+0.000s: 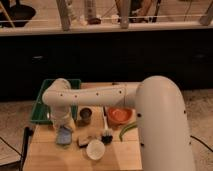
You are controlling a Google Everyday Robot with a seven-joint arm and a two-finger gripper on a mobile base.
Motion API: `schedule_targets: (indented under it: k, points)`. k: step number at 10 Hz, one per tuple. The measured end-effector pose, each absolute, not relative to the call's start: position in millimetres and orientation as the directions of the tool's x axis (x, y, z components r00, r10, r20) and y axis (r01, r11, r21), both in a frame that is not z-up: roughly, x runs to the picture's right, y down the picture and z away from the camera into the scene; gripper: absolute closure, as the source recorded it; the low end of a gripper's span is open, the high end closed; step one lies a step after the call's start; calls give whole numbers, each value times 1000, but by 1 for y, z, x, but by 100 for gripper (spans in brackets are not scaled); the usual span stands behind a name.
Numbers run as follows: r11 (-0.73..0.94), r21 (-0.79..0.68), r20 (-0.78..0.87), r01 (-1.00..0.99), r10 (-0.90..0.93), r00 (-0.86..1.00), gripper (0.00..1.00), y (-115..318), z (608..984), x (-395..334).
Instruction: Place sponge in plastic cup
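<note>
The light-blue sponge is at the left of the wooden table, directly below my gripper. The gripper points down at the end of the white arm, which reaches left across the table. The sponge touches or nearly touches the gripper's tip. I cannot make out the light-green plastic cup; the sponge and the gripper cover the spot beneath them.
A dark brown cup stands right of the gripper. A dark-and-yellow block, a white round cup and a dark brush-like item lie in front. An orange bowl is at the right. A green tray is behind left.
</note>
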State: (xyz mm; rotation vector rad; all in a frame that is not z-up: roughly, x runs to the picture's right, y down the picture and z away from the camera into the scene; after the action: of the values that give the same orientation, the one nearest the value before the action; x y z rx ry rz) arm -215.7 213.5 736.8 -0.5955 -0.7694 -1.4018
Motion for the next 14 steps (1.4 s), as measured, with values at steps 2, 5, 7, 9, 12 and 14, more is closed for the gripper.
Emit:
schedule_targets:
  k: [2, 5, 7, 9, 12, 14]
  points:
    - [100, 74, 777, 992, -630, 6, 61, 214, 737, -216]
    - [103, 72, 783, 992, -623, 8, 29, 213, 738, -215]
    - [105, 72, 785, 992, -619, 9, 20, 214, 739, -214]
    - [106, 72, 789, 992, -614, 8, 20, 215, 740, -214]
    - [110, 80, 790, 991, -613, 4, 20, 216, 742, -215]
    - [110, 84, 791, 990, -611, 0, 20, 216, 742, -216]
